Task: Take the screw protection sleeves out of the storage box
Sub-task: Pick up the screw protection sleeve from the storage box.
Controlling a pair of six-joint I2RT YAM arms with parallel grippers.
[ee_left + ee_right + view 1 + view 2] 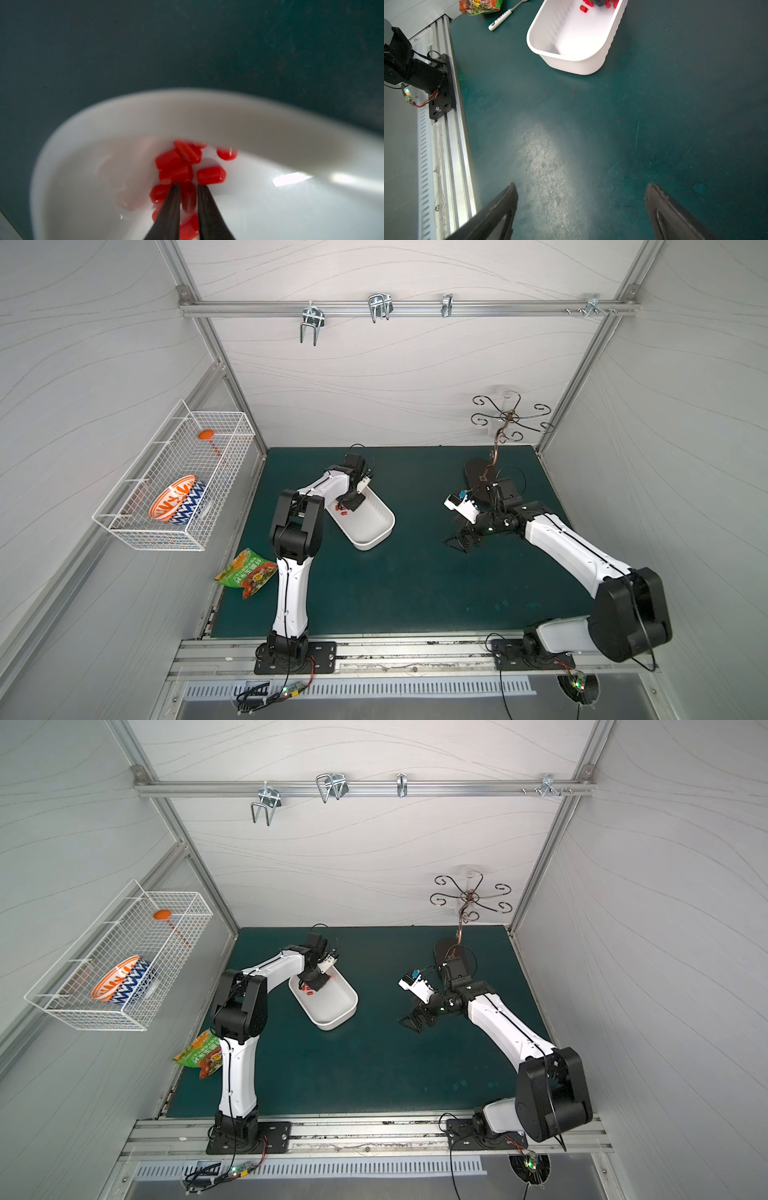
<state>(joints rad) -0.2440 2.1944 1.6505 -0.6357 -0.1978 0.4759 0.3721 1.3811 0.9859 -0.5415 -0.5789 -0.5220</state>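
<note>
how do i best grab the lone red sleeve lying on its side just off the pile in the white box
Pinch the sleeve across its round body at mid-length, coming straight down from above. It lies on its side on the floor of the storage box, slightly apart from the pile, and the box's walls would likely block a sideways approach.

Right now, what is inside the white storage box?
Red screw protection sleeves clustered at one end of the storage box, the left gripper among them. Its fingers cover some.
</note>
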